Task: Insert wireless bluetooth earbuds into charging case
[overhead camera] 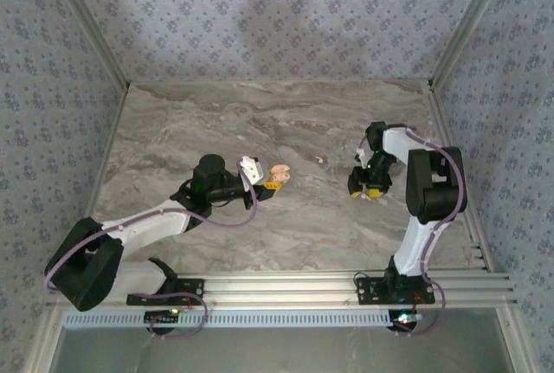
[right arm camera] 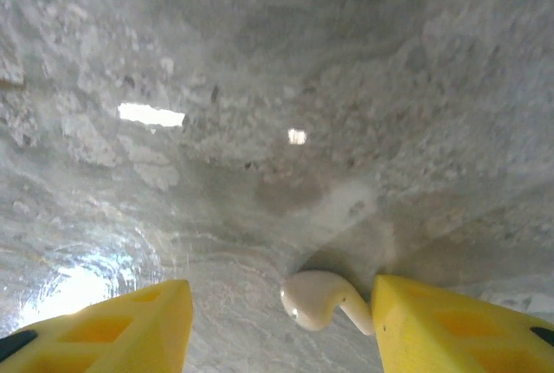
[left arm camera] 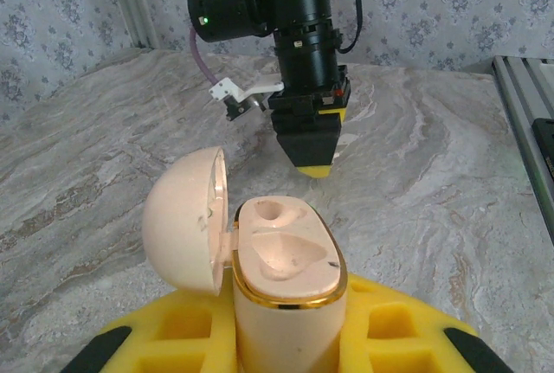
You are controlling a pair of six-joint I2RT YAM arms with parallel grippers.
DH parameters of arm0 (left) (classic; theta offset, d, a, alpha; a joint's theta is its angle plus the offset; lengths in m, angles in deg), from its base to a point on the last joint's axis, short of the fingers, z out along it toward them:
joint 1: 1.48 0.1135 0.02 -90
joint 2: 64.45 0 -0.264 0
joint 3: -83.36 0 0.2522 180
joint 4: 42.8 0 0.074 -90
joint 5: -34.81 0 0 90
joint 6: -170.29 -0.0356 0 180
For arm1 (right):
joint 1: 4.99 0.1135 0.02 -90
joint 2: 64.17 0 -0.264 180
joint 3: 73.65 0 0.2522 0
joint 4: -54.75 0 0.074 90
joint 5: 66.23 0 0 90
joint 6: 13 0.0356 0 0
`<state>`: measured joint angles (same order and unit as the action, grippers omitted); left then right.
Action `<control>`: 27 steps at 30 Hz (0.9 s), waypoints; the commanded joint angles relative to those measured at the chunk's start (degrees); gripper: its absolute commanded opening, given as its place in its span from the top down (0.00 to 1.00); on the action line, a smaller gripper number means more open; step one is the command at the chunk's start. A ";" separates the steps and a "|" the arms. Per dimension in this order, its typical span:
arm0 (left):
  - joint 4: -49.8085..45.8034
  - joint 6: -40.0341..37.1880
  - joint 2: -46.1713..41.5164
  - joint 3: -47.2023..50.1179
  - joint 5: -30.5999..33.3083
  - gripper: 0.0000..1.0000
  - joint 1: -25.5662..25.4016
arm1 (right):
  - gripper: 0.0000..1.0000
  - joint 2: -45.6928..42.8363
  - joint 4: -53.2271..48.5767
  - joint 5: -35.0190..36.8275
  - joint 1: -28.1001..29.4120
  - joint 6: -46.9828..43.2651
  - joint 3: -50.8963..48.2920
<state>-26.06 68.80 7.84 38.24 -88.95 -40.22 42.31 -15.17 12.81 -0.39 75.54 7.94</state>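
One pickup underway, looks like: right gripper point(overhead camera: 367, 186) spread half-wide, straddling small white curved plastic earbud point(right arm camera: 317, 299) near grey marble worktop's point(overhead camera: 216, 122) right edge. Left gripper point(overhead camera: 269, 184) clamped on open-lidded pinkish-tan plastic charging case point(left arm camera: 286, 260), mid-worktop. Next, probably: pinch, lift, aim for socket.

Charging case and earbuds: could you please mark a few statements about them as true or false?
1. The charging case has its lid open. True.
2. Both wells in the case hold earbuds. False: the wells are empty.
3. The left end effector grips the case. True.
4. The right end effector holds an earbud in the air. False: the earbud lies on the marble table between its open fingers.
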 commanded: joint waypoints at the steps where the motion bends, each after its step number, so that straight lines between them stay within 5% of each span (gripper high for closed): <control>1: 0.27 -0.84 -1.29 0.08 -0.70 0.84 -0.36 | 0.42 -1.91 -3.52 -2.61 0.62 2.02 -2.22; 7: 0.29 -0.75 -1.62 0.24 -0.87 0.84 -0.29 | 0.45 -3.19 -4.51 -3.29 1.34 3.20 -1.57; 17: 0.59 -2.02 -1.38 0.76 -2.49 0.84 -0.37 | 0.48 -5.64 -11.25 8.38 2.16 4.35 5.94; 27: -1.05 -2.84 -1.80 0.24 -2.11 0.84 -0.40 | 0.52 -0.23 -8.13 7.09 3.02 4.27 6.58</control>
<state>-26.89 67.23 7.29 38.26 -89.85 -40.24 40.21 -23.01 19.61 1.84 79.15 13.45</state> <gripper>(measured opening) 0.227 0.481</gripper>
